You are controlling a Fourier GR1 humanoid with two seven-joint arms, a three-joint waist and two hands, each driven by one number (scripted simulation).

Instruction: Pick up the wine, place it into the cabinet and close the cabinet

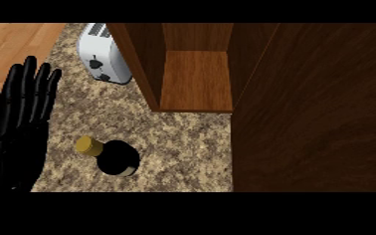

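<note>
Wine bottle (114, 158) stands untouched on counter (183, 139) in front of the open cabinet (195, 79), whose shelf awaits it; left hand (26, 109) rests left of cabinet, fingers straight, holding nothing.

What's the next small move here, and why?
Probably bring a robot hand to the wine bottle and grasp it. It stands untouched on the counter, the cabinet is already open, and the left robot hand only rests open at the edge; the right isn't visible.

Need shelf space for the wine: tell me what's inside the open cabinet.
The cabinet shows only a bare wooden shelf. Its open door hides everything to the right.
</note>
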